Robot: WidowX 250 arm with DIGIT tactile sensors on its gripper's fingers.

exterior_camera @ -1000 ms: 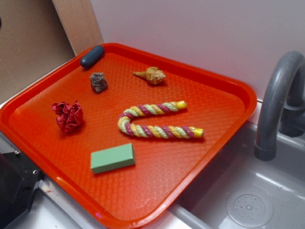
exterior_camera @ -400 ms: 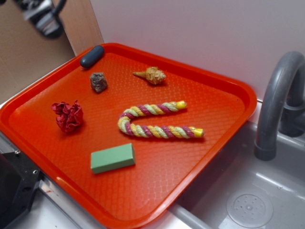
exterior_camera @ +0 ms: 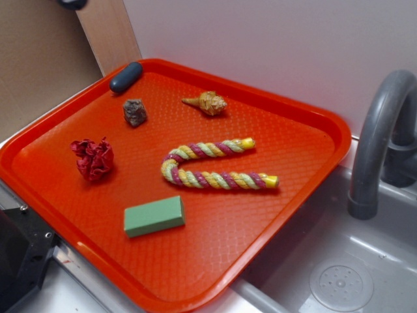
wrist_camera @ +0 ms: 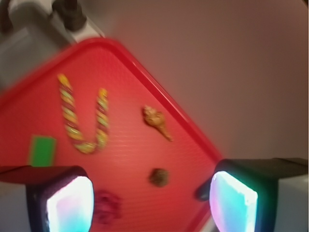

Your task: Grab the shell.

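Note:
The tan spiral shell [exterior_camera: 207, 102] lies on the far part of the red tray [exterior_camera: 306, 176], its pointed tip to the left. In the wrist view the shell [wrist_camera: 155, 119] is seen from high above, well ahead of my gripper [wrist_camera: 152, 203]. The gripper is open and empty, its two pale pads wide apart, high above the tray's left corner. In the exterior view only a dark bit of the arm [exterior_camera: 71, 3] shows at the top left edge.
On the tray lie a grey-brown rock [exterior_camera: 135, 112], a red crumpled paper ball [exterior_camera: 94, 158], a yellow-and-pink rope toy [exterior_camera: 212, 164], a green block [exterior_camera: 154, 216] and a dark blue capsule [exterior_camera: 126, 77]. A grey sink with a faucet [exterior_camera: 378, 143] is at the right.
The arm came into the exterior view at the top left, then moved sideways and almost out of the frame. The things on the tray have not moved.

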